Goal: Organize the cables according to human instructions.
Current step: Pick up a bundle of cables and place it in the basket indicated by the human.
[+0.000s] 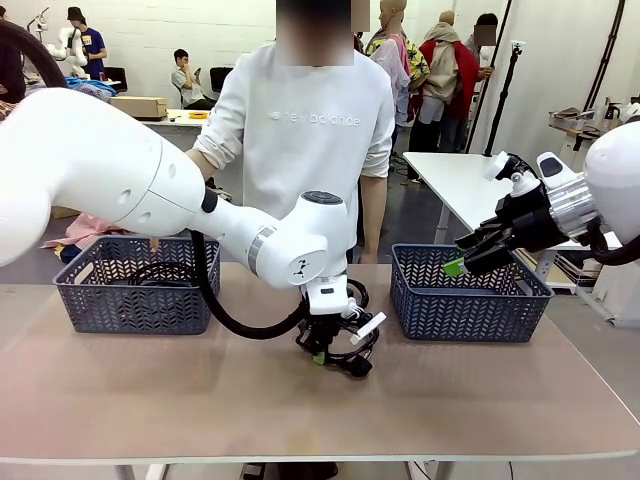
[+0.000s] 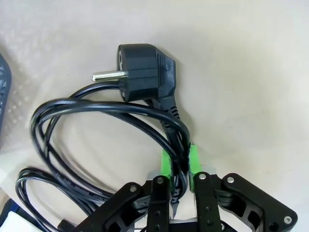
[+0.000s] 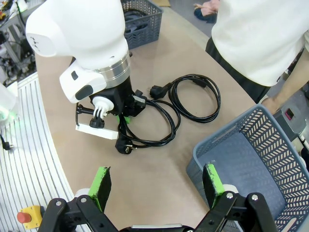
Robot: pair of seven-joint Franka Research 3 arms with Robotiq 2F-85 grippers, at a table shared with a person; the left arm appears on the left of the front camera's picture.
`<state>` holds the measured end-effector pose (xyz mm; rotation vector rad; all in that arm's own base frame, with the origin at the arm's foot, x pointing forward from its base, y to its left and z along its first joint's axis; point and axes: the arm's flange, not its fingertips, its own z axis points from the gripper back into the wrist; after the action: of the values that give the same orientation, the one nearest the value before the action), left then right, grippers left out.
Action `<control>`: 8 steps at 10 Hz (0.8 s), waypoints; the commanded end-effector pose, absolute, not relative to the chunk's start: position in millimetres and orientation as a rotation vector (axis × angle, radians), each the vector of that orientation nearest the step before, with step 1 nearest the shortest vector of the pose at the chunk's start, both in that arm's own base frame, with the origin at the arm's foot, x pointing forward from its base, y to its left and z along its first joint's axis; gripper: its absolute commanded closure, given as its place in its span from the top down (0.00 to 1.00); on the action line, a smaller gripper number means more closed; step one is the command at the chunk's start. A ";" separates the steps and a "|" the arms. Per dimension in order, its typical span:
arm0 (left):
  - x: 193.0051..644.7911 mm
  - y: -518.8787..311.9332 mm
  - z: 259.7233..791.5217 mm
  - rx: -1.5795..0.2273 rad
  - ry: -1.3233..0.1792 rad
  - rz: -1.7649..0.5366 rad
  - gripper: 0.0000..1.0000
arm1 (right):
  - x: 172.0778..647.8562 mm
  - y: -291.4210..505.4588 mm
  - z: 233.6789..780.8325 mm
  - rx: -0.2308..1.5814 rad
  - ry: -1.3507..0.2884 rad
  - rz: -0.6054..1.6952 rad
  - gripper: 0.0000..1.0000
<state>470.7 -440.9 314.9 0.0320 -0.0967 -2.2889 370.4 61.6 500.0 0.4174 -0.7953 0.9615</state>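
At far left on the beige table (image 1: 200, 400), a grey-blue plastic lattice basket (image 1: 130, 300) with one thin black coiled power cord (image 1: 160, 272) inside. Near the table's middle, the left gripper (image 1: 320, 356), pointing down, green pads pressed together on the strands of a second black coiled cord (image 2: 96, 104); flat on the table, with its chunky plug (image 2: 142, 72) and metal pin just beyond the fingertips. Just beside, toward the person in a white sweatshirt (image 1: 305, 130), a third black cord loop (image 3: 195, 96), lying free on the table. Further right, a second grey-blue basket (image 1: 470, 305). Above it, the right gripper (image 1: 468, 255), in the air, fingers wide apart, holding nothing.
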 end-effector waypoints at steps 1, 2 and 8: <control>471.3 -437.1 315.2 0.071 -0.069 -2.285 0.00 | 374.5 60.3 498.6 0.443 -0.817 0.978 1.00; 470.6 -437.1 315.9 0.063 -0.064 -2.293 0.00 | 374.5 60.3 498.6 0.443 -0.817 0.978 1.00; 458.1 -402.9 435.3 0.185 -0.097 -2.163 0.00 | 374.5 60.3 498.6 0.443 -0.817 0.978 1.00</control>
<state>459.3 -425.5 410.4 0.1519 -0.1071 -2.2420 370.4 61.5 500.0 0.4176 -0.7952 0.9612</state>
